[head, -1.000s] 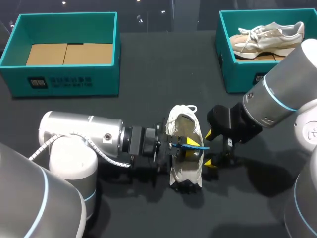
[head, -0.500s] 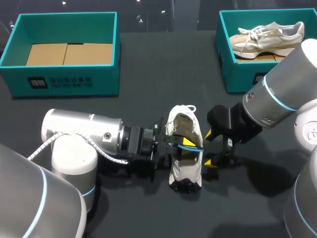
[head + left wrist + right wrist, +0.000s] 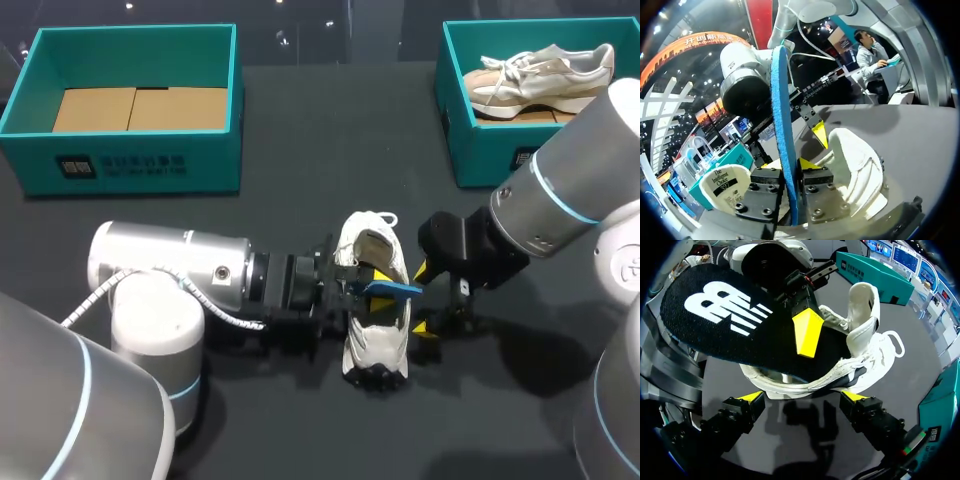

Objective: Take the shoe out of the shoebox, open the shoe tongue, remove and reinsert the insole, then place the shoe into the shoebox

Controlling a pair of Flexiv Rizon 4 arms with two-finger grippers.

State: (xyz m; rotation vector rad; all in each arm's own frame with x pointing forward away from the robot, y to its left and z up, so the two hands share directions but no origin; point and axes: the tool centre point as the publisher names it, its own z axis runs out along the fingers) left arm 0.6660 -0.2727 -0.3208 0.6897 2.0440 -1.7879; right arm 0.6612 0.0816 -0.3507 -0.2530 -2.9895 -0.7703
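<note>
Foam under black fabric, the insole is looking light and floppy. The left gripper is pinching it flat between both fingers near one end, and the rest is hanging out over the shoe's opening. I judge that a grip this close to the end is letting the free part sag, so it is probably needing a slow, low-angled feed to go back in.

The white shoe is lying on the dark table between the two grippers, well apart from both teal boxes. It is looking soft-sided and light, likely sliding when pushed. The right gripper is sitting just beside it with fingers spread, holding nothing. The firmer sole edge or heel is seeming the best place to brace.
</note>
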